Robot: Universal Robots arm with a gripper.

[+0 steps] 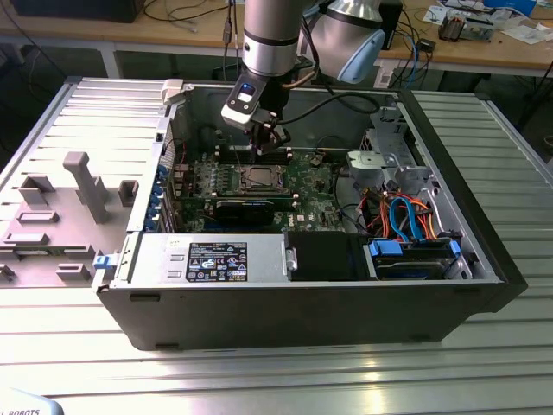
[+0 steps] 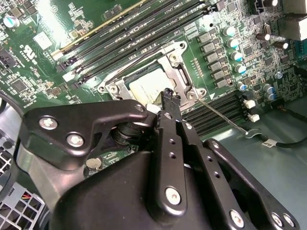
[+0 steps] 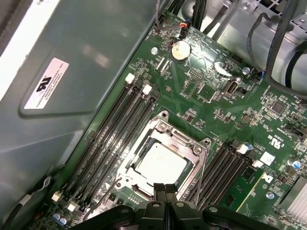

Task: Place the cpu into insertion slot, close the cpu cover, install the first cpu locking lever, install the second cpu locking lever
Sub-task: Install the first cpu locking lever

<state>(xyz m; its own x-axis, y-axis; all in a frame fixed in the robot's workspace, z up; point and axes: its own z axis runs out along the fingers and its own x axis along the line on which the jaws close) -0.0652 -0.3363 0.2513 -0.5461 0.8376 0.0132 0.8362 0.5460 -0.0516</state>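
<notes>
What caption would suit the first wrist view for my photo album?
Gripper by the edge of the cpu, framed by the cpu cover, on the green motherboard.

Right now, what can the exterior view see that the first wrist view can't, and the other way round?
Exterior view: the whole open computer case, the grey robot arm, blue and orange cables, and grey plastic blocks on the exterior view's left.
First wrist view: a round silver battery and a white sticker on the case wall.
Both: the green board, the cpu already in place, and the hand right by it.
</notes>
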